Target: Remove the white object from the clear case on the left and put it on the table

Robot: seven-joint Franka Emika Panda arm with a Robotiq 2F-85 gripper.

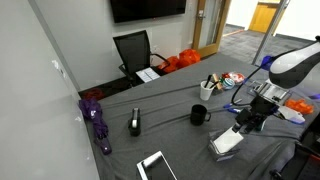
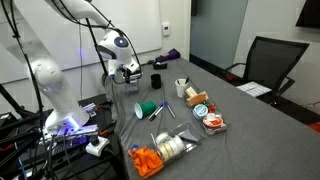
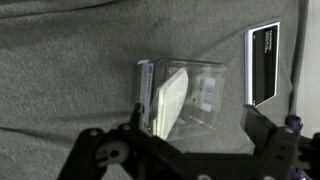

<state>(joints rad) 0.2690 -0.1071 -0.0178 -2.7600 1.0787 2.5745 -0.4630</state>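
The clear case (image 3: 200,95) lies on the table's dark grey cloth (image 3: 70,70), and the white object (image 3: 166,100) leans tilted inside it. My gripper (image 3: 195,128) is open and empty. It hovers right over the case with one finger on each side, touching neither case nor piece. In an exterior view the gripper (image 1: 247,120) hangs just above the case (image 1: 216,148) and its white piece (image 1: 229,141) near the table's front right. In an exterior view the gripper (image 2: 126,72) is at the far end of the table.
A white-framed dark slab (image 3: 264,63) lies just beyond the case and also shows at the front edge (image 1: 156,166). A black mug (image 1: 199,115), a black device (image 1: 135,122) and a purple item (image 1: 97,120) stand on the cloth. A tin and other clutter (image 1: 230,79) are at the back.
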